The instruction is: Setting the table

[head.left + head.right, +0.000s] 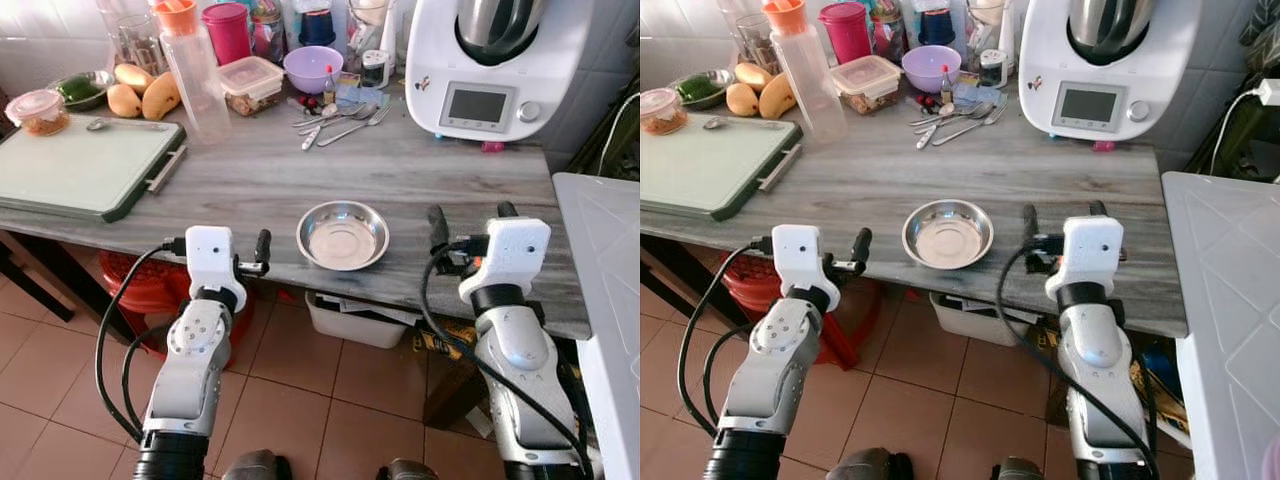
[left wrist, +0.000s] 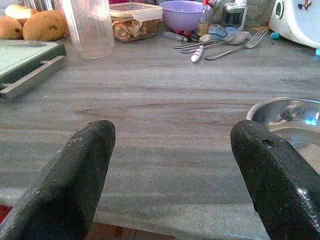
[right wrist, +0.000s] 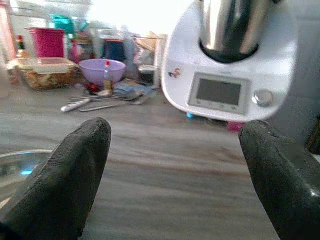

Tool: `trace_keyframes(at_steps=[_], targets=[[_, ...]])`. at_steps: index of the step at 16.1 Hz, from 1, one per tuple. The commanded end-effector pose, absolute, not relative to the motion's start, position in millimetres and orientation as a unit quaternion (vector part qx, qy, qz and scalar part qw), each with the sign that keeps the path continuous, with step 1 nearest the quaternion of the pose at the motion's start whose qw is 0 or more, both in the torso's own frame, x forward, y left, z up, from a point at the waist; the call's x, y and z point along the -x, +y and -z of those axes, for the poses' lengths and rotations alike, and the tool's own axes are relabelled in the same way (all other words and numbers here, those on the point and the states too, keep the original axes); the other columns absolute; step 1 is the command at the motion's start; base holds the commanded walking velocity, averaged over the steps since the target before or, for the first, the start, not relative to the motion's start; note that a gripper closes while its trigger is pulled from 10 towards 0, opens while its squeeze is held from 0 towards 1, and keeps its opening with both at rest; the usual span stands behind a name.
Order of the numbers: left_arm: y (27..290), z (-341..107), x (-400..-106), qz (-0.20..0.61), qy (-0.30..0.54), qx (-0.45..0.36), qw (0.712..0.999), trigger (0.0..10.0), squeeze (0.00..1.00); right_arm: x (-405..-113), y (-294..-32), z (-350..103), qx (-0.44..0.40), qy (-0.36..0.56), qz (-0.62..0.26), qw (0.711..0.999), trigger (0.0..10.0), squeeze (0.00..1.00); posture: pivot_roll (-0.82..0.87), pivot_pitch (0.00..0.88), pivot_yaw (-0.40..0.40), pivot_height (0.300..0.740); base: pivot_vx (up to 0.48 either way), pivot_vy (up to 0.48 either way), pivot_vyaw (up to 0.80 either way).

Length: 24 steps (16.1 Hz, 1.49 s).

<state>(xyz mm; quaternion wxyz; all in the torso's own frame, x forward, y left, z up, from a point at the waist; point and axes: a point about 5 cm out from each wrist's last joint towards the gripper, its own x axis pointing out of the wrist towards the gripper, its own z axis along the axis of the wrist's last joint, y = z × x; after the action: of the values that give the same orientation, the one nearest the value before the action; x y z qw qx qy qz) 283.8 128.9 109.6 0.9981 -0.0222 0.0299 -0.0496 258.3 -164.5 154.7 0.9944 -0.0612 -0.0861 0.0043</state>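
A grey wood-grain table [image 1: 400,170] runs across the room beyond the fingers, its near edge just under them. White wall tiles [image 1: 40,40] rise behind it. Below lies a floor [image 1: 300,400] of reddish-brown tiles with pale grout. A white cabinet top [image 1: 610,260] stands off to the fingers' right side. Bright daylight glares at the table's far end [image 3: 125,12].

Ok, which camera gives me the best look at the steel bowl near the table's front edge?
The left eye view: the steel bowl sits whole and unobstructed on the grey table, between the two open grippers. The right eye view shows it whole too. The left wrist view catches part of its rim; the right wrist view shows a blurred sliver.
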Motion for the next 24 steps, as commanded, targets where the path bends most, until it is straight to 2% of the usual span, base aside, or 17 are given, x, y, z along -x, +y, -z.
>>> trace_keyframes(at_steps=[1,2,3,8,11,13,16,19,21,24], targets=[[134,-109,-285,0.038,0.032,0.021,0.999,10.0,0.0,-255,-162,-156,0.066,-0.086,-0.011,0.994,10.0,1.0,-0.08,0.0,0.054,0.74,-0.281,0.0,0.0],[134,-109,-285,0.037,0.032,0.021,0.999,10.0,0.0,-255,-163,-155,0.068,-0.085,-0.01,0.994,10.0,0.88,-0.08,0.0,0.052,0.74,-0.292,0.0,0.0],[134,-109,-284,0.036,0.032,0.021,0.999,10.0,0.0,-254,-165,-155,0.075,-0.084,-0.007,0.994,10.0,0.0,-0.08,0.0,0.052,0.74,-0.304,0.0,0.0],[140,-108,-277,0.021,0.033,0.02,0.999,10.0,0.0,-245,-176,-142,0.079,-0.055,0.012,0.995,10.0,0.0,-0.05,0.0,0.035,0.74,-0.313,0.0,0.0],[143,-111,-284,0.026,0.03,0.01,0.999,10.0,0.0,-251,-173,-139,0.087,-0.044,0.018,0.995,10.0,0.0,-0.04,0.0,0.029,0.74,-0.305,0.0,0.0],[142,-117,-289,0.042,0.019,0.002,0.999,10.0,0.0,-256,-171,-139,0.087,-0.046,0.034,0.995,10.0,0.0,-0.04,0.0,0.05,0.74,-0.3,0.0,0.0],[146,-105,-283,0.033,0.038,0.004,0.999,10.0,0.0,-247,-183,-121,0.061,-0.017,0.073,0.995,10.0,0.0,-0.06,0.0,0.086,0.74,-0.279,0.0,0.0],[146,-100,-278,0.038,0.049,0.0,0.998,10.0,0.0,-240,-190,-116,0.081,-0.012,0.097,0.992,10.0,0.0,-0.08,0.0,0.114,0.74,-0.268,0.0,0.0],[148,-102,-279,0.038,0.04,0.0,0.998,10.0,0.0,-241,-195,-114,0.114,-0.008,0.11,0.987,10.0,0.0,-0.08,0.0,0.106,0.74,-0.133,0.0,0.0],[144,-113,-284,0.053,0.001,0.003,0.999,10.0,0.0,-248,-184,-121,0.108,-0.048,0.087,0.989,10.0,0.0,-0.09,0.0,0.103,0.74,0.0,0.0,0.0]])
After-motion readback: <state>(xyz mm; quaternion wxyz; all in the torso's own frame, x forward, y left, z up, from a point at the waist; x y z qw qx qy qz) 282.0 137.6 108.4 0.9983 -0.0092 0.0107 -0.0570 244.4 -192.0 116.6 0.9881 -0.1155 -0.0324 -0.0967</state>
